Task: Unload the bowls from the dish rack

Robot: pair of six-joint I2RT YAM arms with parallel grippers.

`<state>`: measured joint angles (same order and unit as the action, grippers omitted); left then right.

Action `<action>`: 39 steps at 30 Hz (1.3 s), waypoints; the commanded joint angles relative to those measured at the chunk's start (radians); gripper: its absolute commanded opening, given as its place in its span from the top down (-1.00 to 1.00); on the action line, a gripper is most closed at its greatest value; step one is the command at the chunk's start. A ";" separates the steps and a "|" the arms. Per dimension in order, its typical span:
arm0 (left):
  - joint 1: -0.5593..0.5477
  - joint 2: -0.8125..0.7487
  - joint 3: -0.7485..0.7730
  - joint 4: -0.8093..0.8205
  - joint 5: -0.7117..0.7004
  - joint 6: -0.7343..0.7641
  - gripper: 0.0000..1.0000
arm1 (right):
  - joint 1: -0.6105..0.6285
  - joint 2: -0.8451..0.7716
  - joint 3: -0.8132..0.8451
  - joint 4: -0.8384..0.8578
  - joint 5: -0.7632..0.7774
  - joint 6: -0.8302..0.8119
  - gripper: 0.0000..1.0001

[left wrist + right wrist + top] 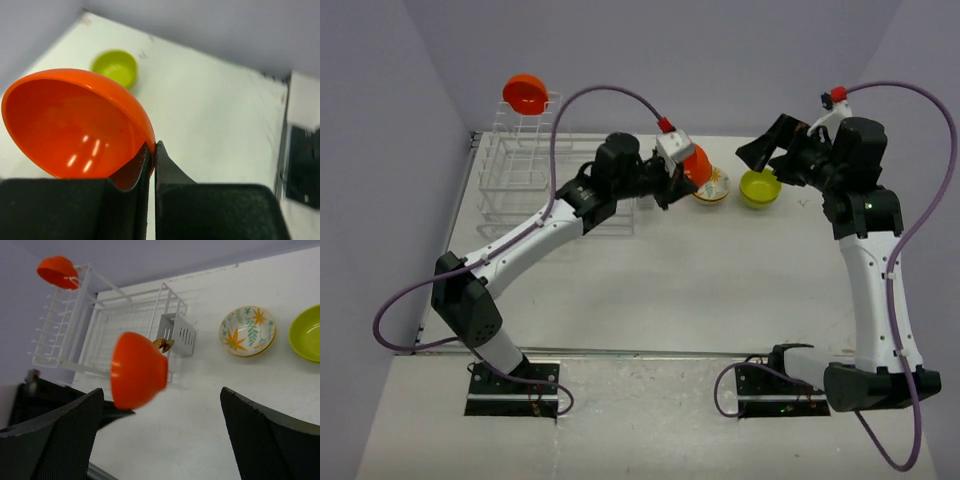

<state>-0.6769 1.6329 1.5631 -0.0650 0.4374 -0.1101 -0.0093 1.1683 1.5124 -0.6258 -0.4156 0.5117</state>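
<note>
My left gripper (680,178) is shut on the rim of an orange-red bowl (696,165), held tilted above the table just left of the flower-patterned bowl (712,186). In the left wrist view the jaws (152,155) pinch the rim of the bowl (75,125). A second orange-red bowl (525,93) sits on top of the upright tier of the white dish rack (515,165). The lime green bowl (760,188) stands on the table right of the patterned one. My right gripper (765,152) is open and empty, hovering over the green bowl; its view shows the held bowl (137,370).
The grey cutlery caddy (178,335) hangs on the rack's right side, with something brass-coloured (164,344) beside it. Purple walls close the back and sides. The patterned bowl (247,331) and the green bowl (307,335) stand close together on the table.
</note>
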 commanded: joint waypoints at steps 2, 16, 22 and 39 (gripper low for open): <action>-0.111 -0.058 -0.072 -0.160 0.060 0.409 1.00 | 0.117 0.057 0.077 -0.201 0.181 -0.114 -0.98; -0.237 0.076 0.093 -0.522 0.008 0.606 1.00 | 0.400 0.251 0.065 -0.393 0.380 -0.205 -0.46; -0.239 0.096 0.132 -0.567 -0.034 0.609 1.00 | 0.439 0.283 0.063 -0.428 0.468 -0.199 0.10; -0.240 0.016 0.106 -0.484 -0.354 0.462 -1.00 | 0.384 0.294 -0.096 -0.220 0.546 -0.072 1.00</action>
<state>-0.9230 1.7359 1.6657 -0.6224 0.2607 0.4236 0.4221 1.4834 1.4639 -0.9344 0.0727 0.3729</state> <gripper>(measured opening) 0.925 0.028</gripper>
